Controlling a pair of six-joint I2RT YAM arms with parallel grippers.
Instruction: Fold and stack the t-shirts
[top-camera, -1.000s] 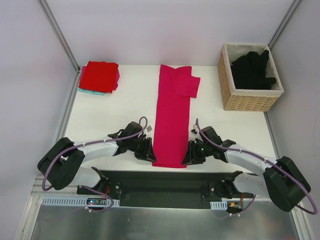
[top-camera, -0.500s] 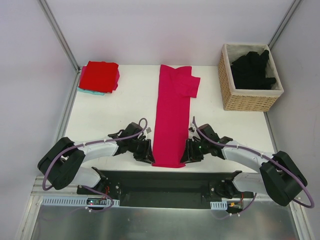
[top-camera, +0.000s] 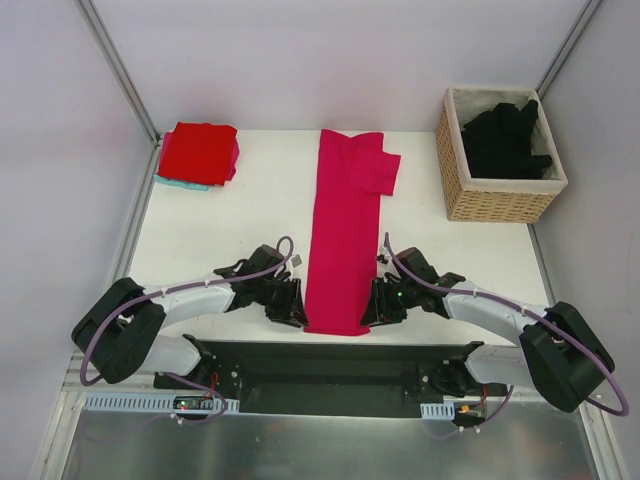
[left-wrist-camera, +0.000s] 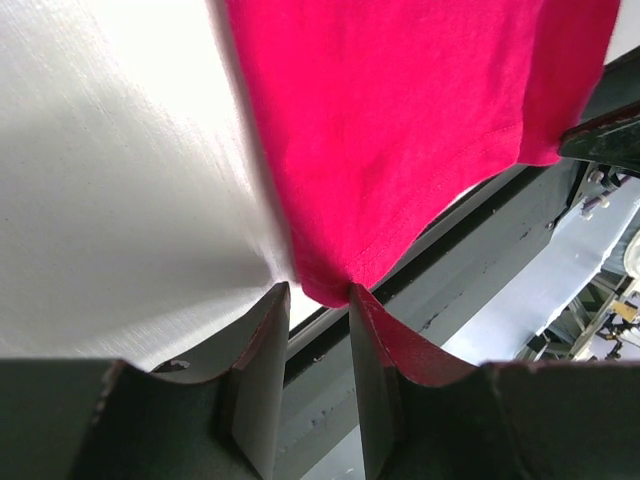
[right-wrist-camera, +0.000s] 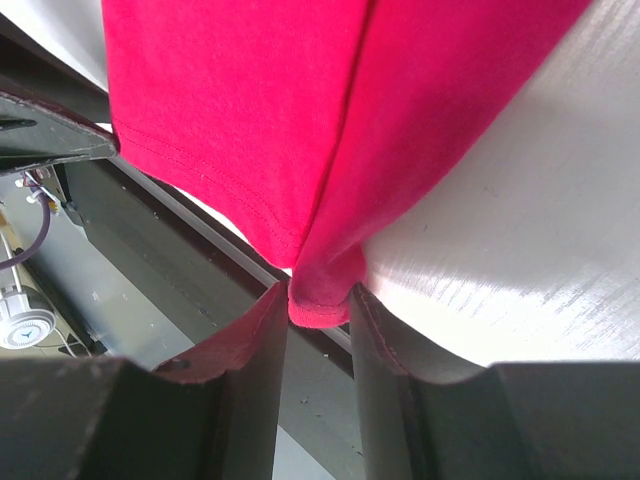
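Top external view gives me the whole layout: a long magenta-pink cloth t-shirt (top-camera: 345, 230) lies flat down the middle of the white counter (top-camera: 220, 230), folded into a narrow strip. One short sleeve is turned out to the right at its far end, and its near hem sits close to the counter's near edge.

My left gripper (top-camera: 297, 308) is at the near left corner of that hem and my right gripper (top-camera: 372, 305) at the near right corner, both arms reaching inward and low over the counter.

On the left wrist camera, the left gripper (left-wrist-camera: 318, 292) has its two dark fingers (left-wrist-camera: 262, 340) drawn in on the very tip of the hem corner, but still part open, so it is not yet pinching the magenta-pink cloth t-shirt (left-wrist-camera: 400, 120).

On the right wrist camera, the right gripper (right-wrist-camera: 320, 295) has a bunched fold of the shirt's corner (right-wrist-camera: 250, 100) between its fingertips, not yet pinching it either. Here the cloth shows two layers meeting along a crease.

At the far left corner sits a folded bright red cloth t-shirt (top-camera: 200, 150) on top of a small stack, with a teal piece of cloth (top-camera: 180, 183) showing beneath it. At the far right stands a square woven wicker basket (top-camera: 470, 195) holding crumpled black cloth t-shirts (top-camera: 505, 135), well apart from both grippers.
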